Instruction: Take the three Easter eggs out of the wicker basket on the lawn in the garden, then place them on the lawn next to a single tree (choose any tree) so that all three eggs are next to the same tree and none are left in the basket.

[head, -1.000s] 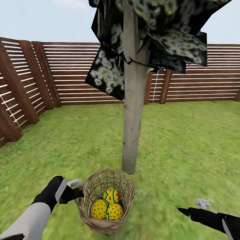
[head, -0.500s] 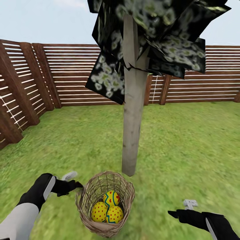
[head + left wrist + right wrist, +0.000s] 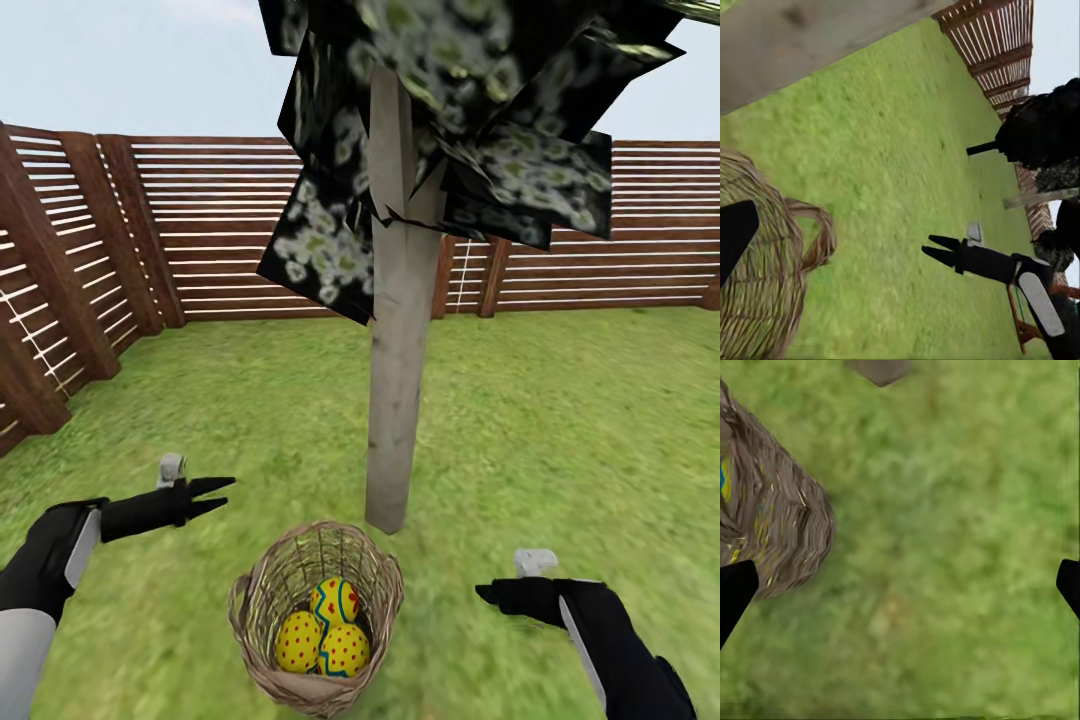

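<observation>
Since a second ago the left gripper (image 3: 215,494) has let go of the wicker basket (image 3: 318,620) rim and lifted away toward the fence, and the right gripper (image 3: 492,594) has swung in closer. The three Easter eggs (image 3: 324,632) sit clustered in the bottom of the basket, which stands on the lawn (image 3: 560,430) just before the foot of the tree (image 3: 400,380), between the two grippers and below both. The left gripper hangs released, its fingers spread wide and pointing toward the trunk, apart from the rim. The right gripper is spread wide over bare grass beside the basket wall, holding nothing. The likely trouble from here: the eggs lie packed together deep inside tapering sides, so a reaching gripper could catch the rim and tip the light basket, or nudge one egg off another and lose the grasp.
</observation>
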Motion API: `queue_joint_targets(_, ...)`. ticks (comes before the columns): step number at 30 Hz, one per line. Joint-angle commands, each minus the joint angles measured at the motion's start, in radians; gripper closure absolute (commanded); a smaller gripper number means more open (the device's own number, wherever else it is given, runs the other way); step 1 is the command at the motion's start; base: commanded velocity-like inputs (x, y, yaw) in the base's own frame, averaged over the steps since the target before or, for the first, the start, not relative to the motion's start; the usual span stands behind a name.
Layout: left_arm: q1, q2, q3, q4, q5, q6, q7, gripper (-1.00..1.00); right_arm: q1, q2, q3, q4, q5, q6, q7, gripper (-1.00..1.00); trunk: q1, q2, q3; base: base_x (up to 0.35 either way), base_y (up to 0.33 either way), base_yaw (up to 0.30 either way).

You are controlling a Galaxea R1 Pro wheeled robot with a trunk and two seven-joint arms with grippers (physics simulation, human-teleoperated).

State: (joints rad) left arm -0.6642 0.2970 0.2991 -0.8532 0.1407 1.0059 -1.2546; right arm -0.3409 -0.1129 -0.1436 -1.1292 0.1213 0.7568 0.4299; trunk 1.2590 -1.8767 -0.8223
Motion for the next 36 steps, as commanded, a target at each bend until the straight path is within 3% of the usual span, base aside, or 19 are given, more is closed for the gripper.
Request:
queue_joint_targets(1, -0.001, 0.000, 0.002, 0.000, 0.001, 0.006, -0.015, -1.00, -0.002, 0.002, 0.001, -0.013, 0.012, 0.024, -0.001, -1.00, 0.000, 0.000, -0.001, 0.000, 0.000, 0.000)
queue_joint_targets(4, 0.000, 0.000, 0.007, -0.002, 0.001, 0.006, -0.093, -1.00, -0.014, 0.011, 0.049, -0.074, 0.010, 0.139, -0.036, -1.00, 0.000, 0.000, -0.001, 0.000, 0.000, 0.000)
queue_joint_targets(7, 0.000, -0.002, 0.007, -0.003, 0.001, 0.005, -0.141, -1.00, -0.019, 0.016, 0.167, -0.101, 0.013, 0.179, -0.043, -1.00, 0.000, 0.000, -0.001, 0.000, 0.000, 0.000)
queue_joint_targets(8, 0.000, -0.007, 0.008, -0.003, 0.002, 0.003, -0.161, -1.00, -0.021, 0.017, 0.252, -0.118, 0.014, 0.207, -0.045, -1.00, 0.000, 0.000, -0.001, 0.000, 0.000, 0.000)
queue_joint_targets(11, 0.000, -0.013, 0.008, -0.001, 0.002, 0.002, -0.169, -1.00, -0.024, 0.018, 0.308, -0.144, 0.013, 0.233, -0.046, -1.00, 0.000, 0.000, -0.001, 0.000, 0.000, 0.000)
queue_joint_targets(16, 0.000, -0.015, 0.027, -0.006, 0.023, 0.002, -0.177, -1.00, -0.042, 0.020, 0.352, -0.161, 0.006, 0.243, -0.043, -1.00, 0.000, 0.000, -0.001, 0.000, 0.000, 0.000)
queue_joint_targets(21, 0.000, -0.015, 0.050, -0.011, 0.133, 0.001, -0.183, -1.00, -0.060, 0.024, 0.382, -0.207, -0.002, 0.247, -0.038, -1.00, 0.000, 0.000, -0.001, 0.000, 0.000, 0.000)
queue_joint_targets(24, 0.000, -0.009, 0.050, -0.013, 0.235, -0.002, -0.184, -1.00, -0.064, 0.024, 0.385, -0.245, -0.004, 0.248, -0.015, -1.00, 0.000, 0.000, -0.001, 0.000, 0.000, 0.000)
queue_joint_targets(26, 0.000, -0.006, 0.051, -0.013, 0.266, -0.002, -0.184, -1.00, -0.065, 0.023, 0.385, -0.253, -0.004, 0.248, -0.005, -1.00, 0.000, 0.000, -0.001, 0.000, 0.000, 0.000)
queue_joint_targets(29, 0.000, -0.005, 0.065, -0.008, 0.281, -0.003, -0.184, -1.00, -0.065, 0.022, 0.386, -0.256, -0.003, 0.247, 0.001, -1.00, 0.000, 0.000, -0.001, 0.000, 0.000, 0.000)
queue_joint_targets(36, 0.000, -0.006, 0.097, -0.007, 0.285, -0.004, -0.183, -1.00, -0.066, 0.022, 0.386, -0.255, -0.005, 0.246, 0.003, -1.00, -0.027, 0.049, 0.021, 0.000, 0.000, 0.000)
